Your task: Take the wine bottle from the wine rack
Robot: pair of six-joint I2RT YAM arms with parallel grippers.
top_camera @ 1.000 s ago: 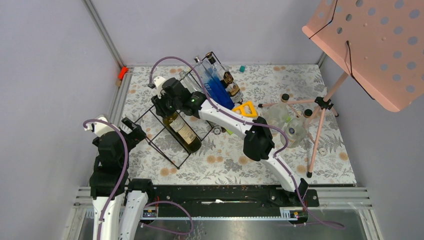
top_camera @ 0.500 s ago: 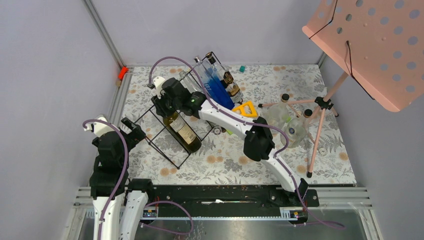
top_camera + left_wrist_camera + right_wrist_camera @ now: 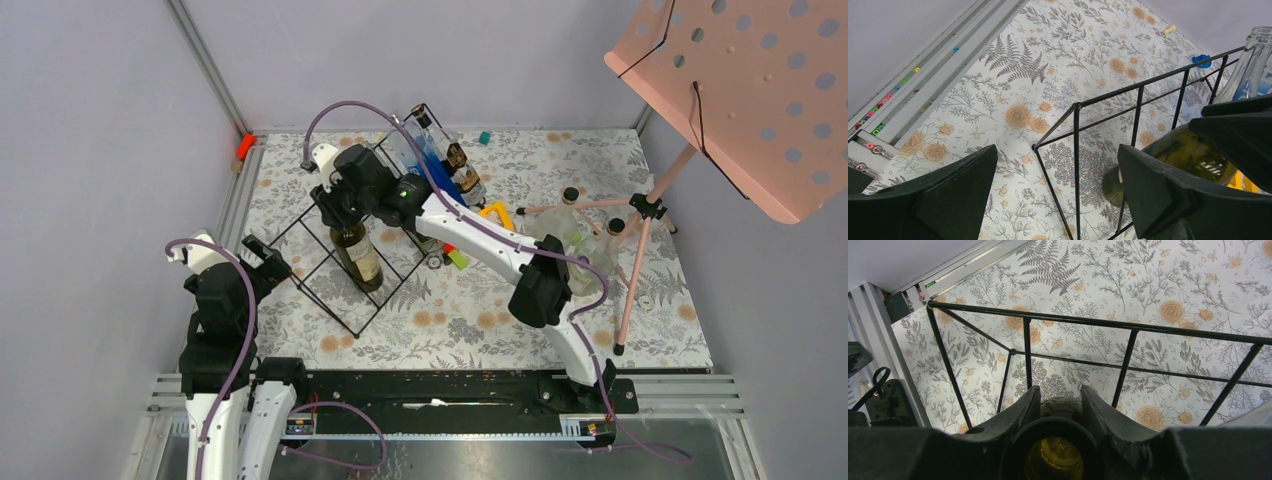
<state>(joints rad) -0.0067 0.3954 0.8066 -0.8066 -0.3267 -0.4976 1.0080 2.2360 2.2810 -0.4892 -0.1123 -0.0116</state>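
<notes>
Right gripper [image 3: 1060, 405]: jaws closed part-way around the neck of the green glass wine bottle with a cream label [image 3: 357, 258]; the right wrist view shows both fingers against the glass. The bottle is steeply tilted, neck uppermost, inside the black thin-wire grid wine rack [image 3: 1076, 150], its base low over the rack's near panel. Whether the base touches the wire cannot be told.

Left gripper [image 3: 262, 262]: jaws spread wide, holding nothing, just beside the rack's left corner and apart from the wire.

The pink perforated music stand [image 3: 745, 90] is well to the right of the rack. The rack sits on the floral-patterned table cover [image 3: 480, 320].
</notes>
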